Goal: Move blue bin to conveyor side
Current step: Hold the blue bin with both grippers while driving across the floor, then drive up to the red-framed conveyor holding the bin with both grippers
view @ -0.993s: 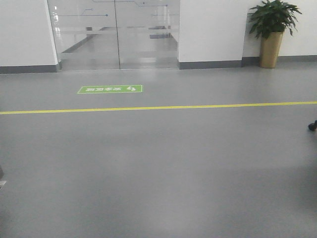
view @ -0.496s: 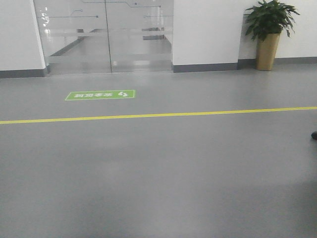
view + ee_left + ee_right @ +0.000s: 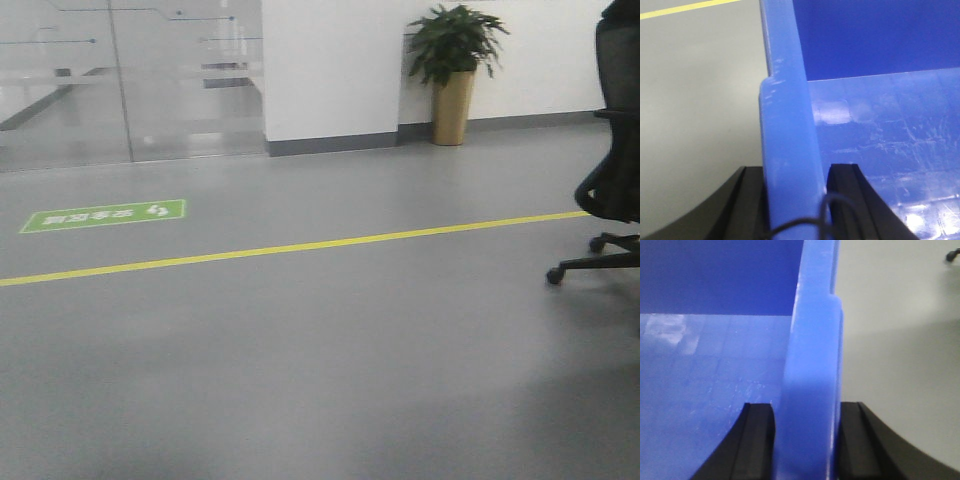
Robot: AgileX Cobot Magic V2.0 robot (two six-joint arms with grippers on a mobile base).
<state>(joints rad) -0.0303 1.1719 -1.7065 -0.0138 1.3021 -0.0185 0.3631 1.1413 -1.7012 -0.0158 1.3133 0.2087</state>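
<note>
My left gripper (image 3: 792,205) is clamped on the left wall of the blue bin (image 3: 880,135), my right gripper (image 3: 807,445) on its right wall. The bin sits between my 2 arms, grey floor (image 3: 695,100) outside both walls.

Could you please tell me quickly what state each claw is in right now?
Left claw: closed on the blue bin, gripping its side wall.
Right claw: closed on the opposite side wall of the same bin.
</note>
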